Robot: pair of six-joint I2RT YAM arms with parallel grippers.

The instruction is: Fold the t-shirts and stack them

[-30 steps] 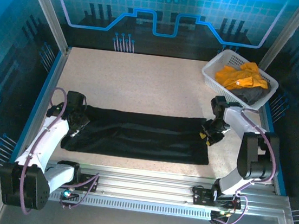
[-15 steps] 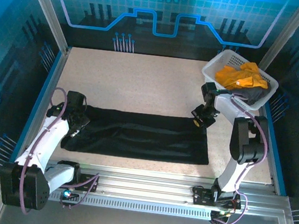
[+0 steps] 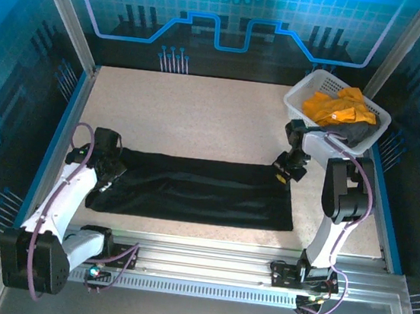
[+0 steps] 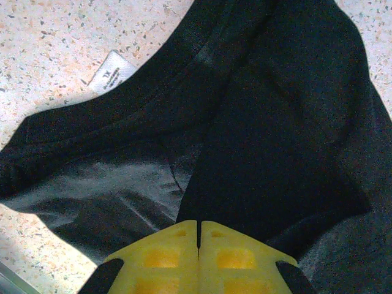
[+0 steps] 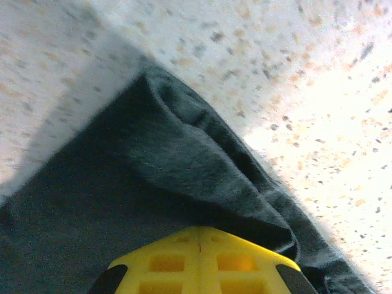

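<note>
Across the near half of the surface (image 3: pixel 199 117) the black t-shirt (image 3: pixel 198 190) lies as a long folded band. The white basket (image 3: pixel 297 99) at far right holds the orange-yellow t-shirt (image 3: pixel 339 108) and the dark grey t-shirt (image 3: pixel 351 134). The left end effector (image 4: pixel 198 228) is closed above the black shirt's collar end, and the right end effector (image 5: pixel 199 236) is clenched on its far-right corner.

Right gripper (image 3: pixel 288 172) is on the move. A second ago it sat lower on the right edge of the black t-shirt (image 3: pixel 198 190). It then jumped to the far right corner, and now it has eased back a touch, nearer and to the right, resting on that corner. The right arm (image 3: pixel 341 196) has swung in from the right side of the bench (image 3: pixel 199 117) and stands more upright.
</note>
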